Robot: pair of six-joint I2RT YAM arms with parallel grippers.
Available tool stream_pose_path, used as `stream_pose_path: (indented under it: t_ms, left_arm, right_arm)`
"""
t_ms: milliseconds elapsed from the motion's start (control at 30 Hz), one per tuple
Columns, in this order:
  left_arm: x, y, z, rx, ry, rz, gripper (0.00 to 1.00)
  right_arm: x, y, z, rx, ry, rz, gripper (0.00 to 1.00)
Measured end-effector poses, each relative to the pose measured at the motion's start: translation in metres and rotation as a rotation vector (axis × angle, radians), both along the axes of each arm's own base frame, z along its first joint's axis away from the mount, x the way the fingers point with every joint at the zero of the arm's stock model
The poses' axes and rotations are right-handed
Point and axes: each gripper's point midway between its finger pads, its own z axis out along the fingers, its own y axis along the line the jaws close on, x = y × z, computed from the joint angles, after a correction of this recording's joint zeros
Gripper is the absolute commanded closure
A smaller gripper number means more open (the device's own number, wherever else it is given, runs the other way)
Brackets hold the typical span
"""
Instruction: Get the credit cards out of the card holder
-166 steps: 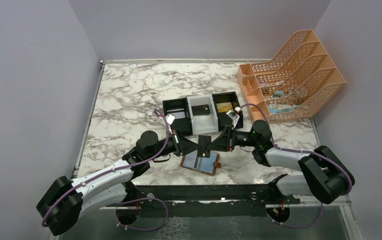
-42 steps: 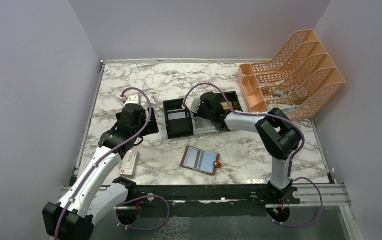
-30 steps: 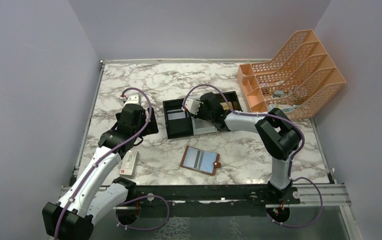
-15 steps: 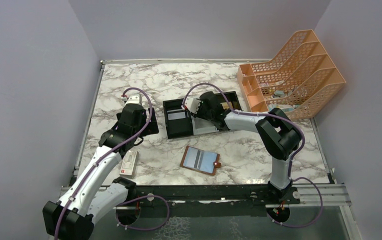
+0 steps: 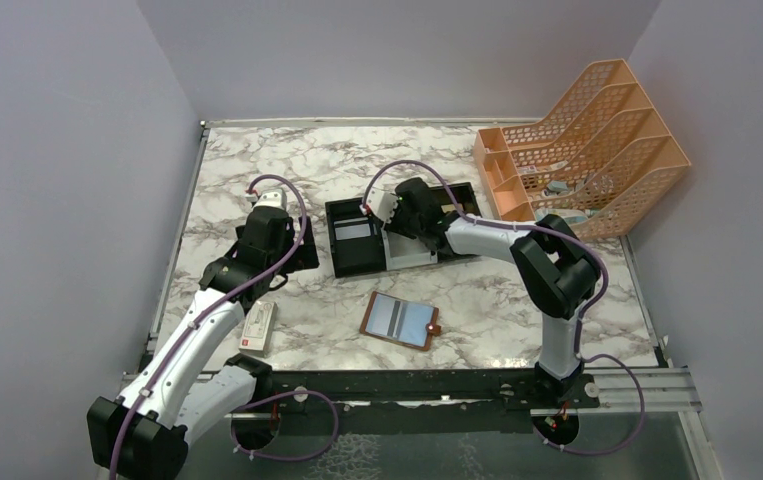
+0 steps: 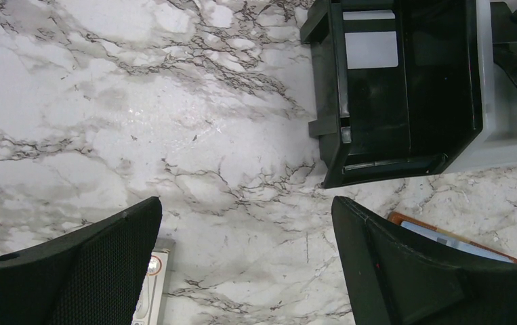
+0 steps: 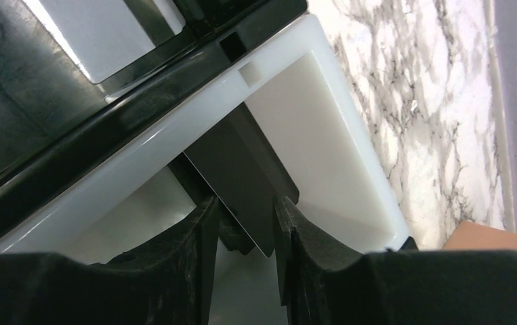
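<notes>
The card holder [image 5: 400, 320] lies open on the marble near the front, pale blue pockets up; the left wrist view catches its corner [image 6: 438, 235]. One pale credit card [image 5: 355, 230] lies in the tray's left black compartment [image 6: 370, 49]. My right gripper [image 5: 399, 218] reaches down into the tray's white middle compartment [image 7: 323, 128]. Its jaws [image 7: 245, 206] stand slightly apart, and a dark card [image 7: 245, 176] leans at a slant between them. My left gripper [image 5: 295, 255] hovers wide open over bare marble [image 6: 245, 217], left of the tray, holding nothing.
The black-and-white three-compartment tray [image 5: 357, 262] sits mid-table. A long white box with a red mark [image 5: 259, 325] lies by the left arm, and the left wrist view shows it beside the left finger [image 6: 148, 291]. An orange file rack [image 5: 587, 150] fills the back right corner.
Earlier both grippers met over the card holder with the dark card. Now the left arm is back at the left and the right has the card in the tray. In the last second, the right wrist shifted slightly.
</notes>
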Motion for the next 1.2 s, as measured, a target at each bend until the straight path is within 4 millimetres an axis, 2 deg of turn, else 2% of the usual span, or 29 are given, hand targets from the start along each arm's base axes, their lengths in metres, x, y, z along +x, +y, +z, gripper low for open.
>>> stream_pose_path:
  t_ms: [267,600,700,767,900,1000,1067,1200]
  left_arm:
    - [0.0,-0.002,-0.002,-0.003,0.008,-0.007,0.01]
    - [-0.001,-0.003,-0.002,-0.008,0.011,-0.015,0.01]
    - [-0.001,-0.003,-0.002,-0.007,0.011,-0.016,0.01]
    - [-0.001,-0.003,-0.002,-0.007,0.011,-0.016,0.01]
    - [-0.001,-0.003,-0.002,-0.007,0.011,-0.017,0.01]
    - [-0.001,-0.004,-0.002,-0.006,0.011,-0.021,0.01]
    - [-0.001,-0.004,-0.002,-0.008,0.011,-0.024,0.01]
    - [-0.001,-0.005,-0.002,-0.01,0.011,-0.029,0.01]
  right_arm:
    - [-0.007,-0.002,-0.009,-0.013,0.051,0.005,0.64]
    - [-0.007,-0.003,-0.009,0.008,0.071,-0.024,0.64]
    - [-0.007,-0.002,0.005,0.061,0.065,-0.054,0.64]
    - [-0.009,-0.001,0.025,0.131,0.05,-0.085,0.64]
    - [-0.023,-0.005,0.078,0.331,0.03,-0.164,0.64]
    - [-0.042,-0.012,0.101,0.482,0.056,-0.221,0.64]
    - [-0.06,-0.017,0.103,0.567,0.111,-0.254,0.64]
    - [-0.096,-0.019,0.083,0.684,0.306,-0.33,0.66]
